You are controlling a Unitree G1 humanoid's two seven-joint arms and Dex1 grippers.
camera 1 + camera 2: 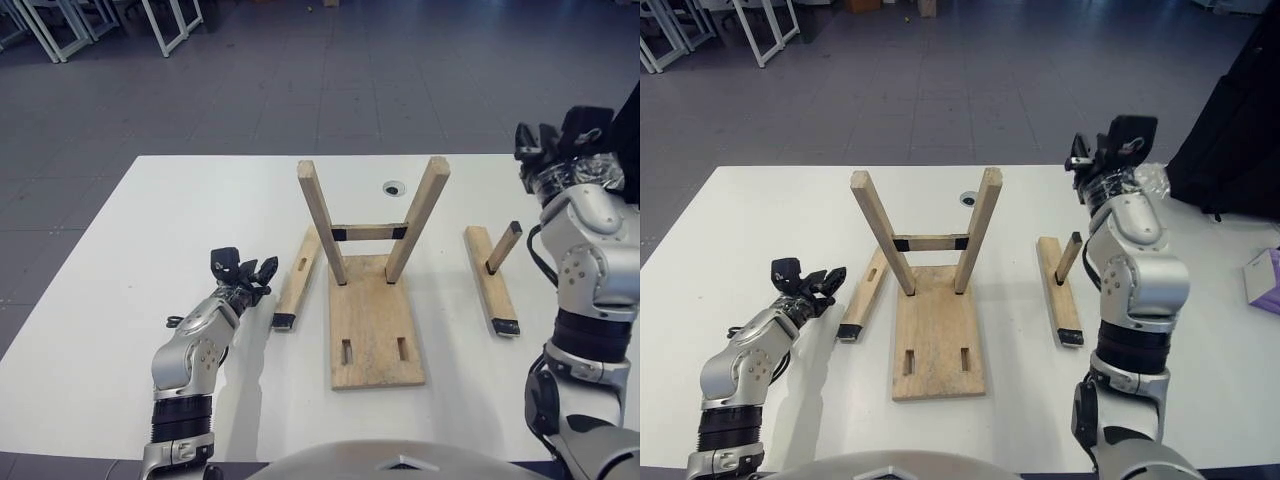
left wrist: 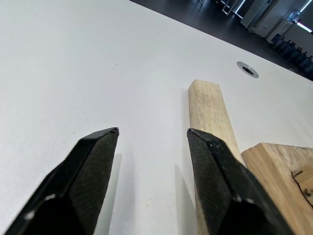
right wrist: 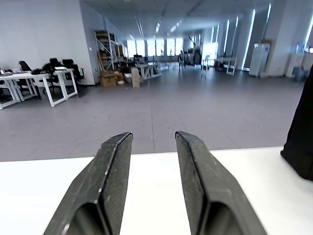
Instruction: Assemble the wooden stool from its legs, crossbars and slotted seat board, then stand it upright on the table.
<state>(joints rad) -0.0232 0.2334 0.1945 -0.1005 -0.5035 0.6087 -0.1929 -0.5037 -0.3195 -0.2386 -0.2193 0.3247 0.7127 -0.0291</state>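
The pale wooden leg (image 1: 297, 280), lying left of centre beside the flat slotted seat board (image 1: 375, 335), was judged light, stiff and best taken mid-length by the parted left gripper (image 1: 256, 270); the right gripper (image 3: 154, 134) was seen parted, empty, upper right.

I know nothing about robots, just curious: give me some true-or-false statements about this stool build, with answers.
1. Two legs stand in the seat board, joined by a crossbar. True.
2. All four slots in the board are filled. False: the two near slots are empty.
3. The left gripper grips a leg. False: it is open beside a loose leg lying flat.
4. The right gripper is open and empty. True.
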